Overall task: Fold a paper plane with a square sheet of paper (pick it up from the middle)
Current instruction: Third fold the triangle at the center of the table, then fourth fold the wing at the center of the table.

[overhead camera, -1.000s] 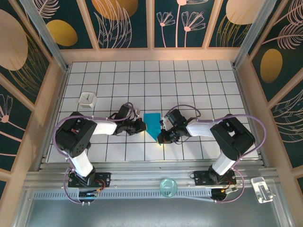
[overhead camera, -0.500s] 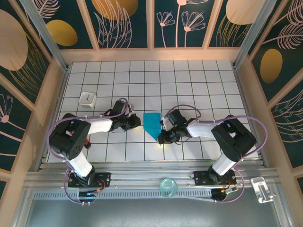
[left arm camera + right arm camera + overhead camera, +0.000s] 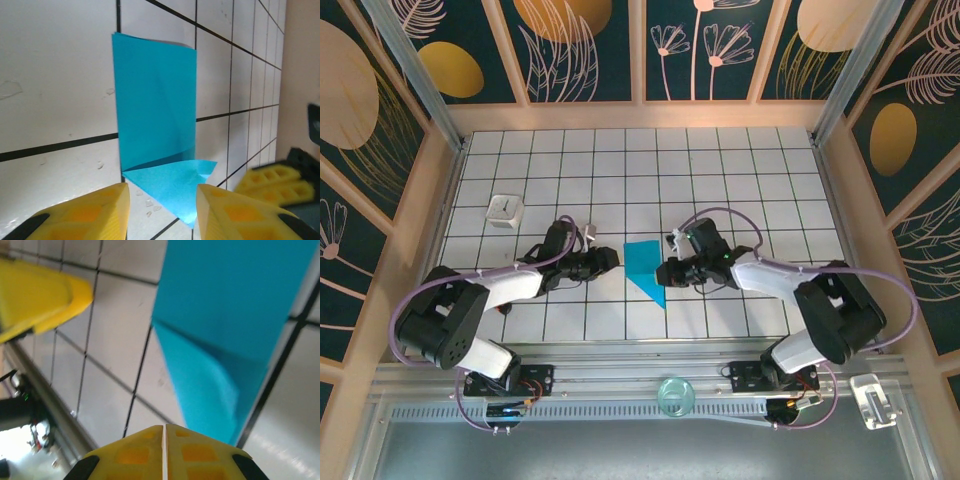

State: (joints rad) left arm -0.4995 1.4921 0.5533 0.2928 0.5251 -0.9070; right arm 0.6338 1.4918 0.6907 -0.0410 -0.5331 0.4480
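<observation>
The teal-blue sheet of paper (image 3: 642,265) lies flat on the white tiled table (image 3: 720,180), folded into a narrow strip with a pointed near end. In the left wrist view the sheet (image 3: 155,95) has a triangular flap standing slightly up at its near end. My left gripper (image 3: 612,258) is open just left of the sheet, and its yellow fingers (image 3: 90,212) stand apart with nothing pinched between them. My right gripper (image 3: 666,272) sits at the sheet's right edge. In its own view the right gripper (image 3: 164,442) is shut and empty, the paper (image 3: 235,315) ahead of it.
A small white cube (image 3: 504,210) stands on the table at the far left. A glass cup (image 3: 673,396) rests on the front rail between the arm bases. Wooden walls ring the table on three sides.
My left gripper has opened and risen a little beside the paper. The right gripper has moved from the sheet's pointed near end up to its right edge. The sheet now lies free.
</observation>
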